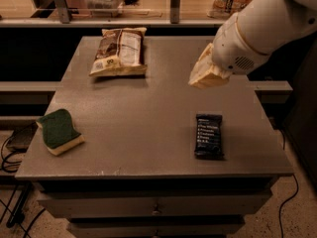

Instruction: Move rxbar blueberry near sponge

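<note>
The rxbar blueberry (208, 135) lies flat below and nearer than the raised end effector (207, 73), whose open-or-closed state I cannot tell. The sponge (59, 131) sits well aside. A glancing pinch could skid the wrapper off the tabletop (148, 108).

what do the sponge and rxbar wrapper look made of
Sponge: soft foam, pale yellow base under matte, dark green scrub layer. Rxbar blueberry: likely thin plastic film, dark, printed white text. The gripper hovers above the table, behind the bar.
</note>
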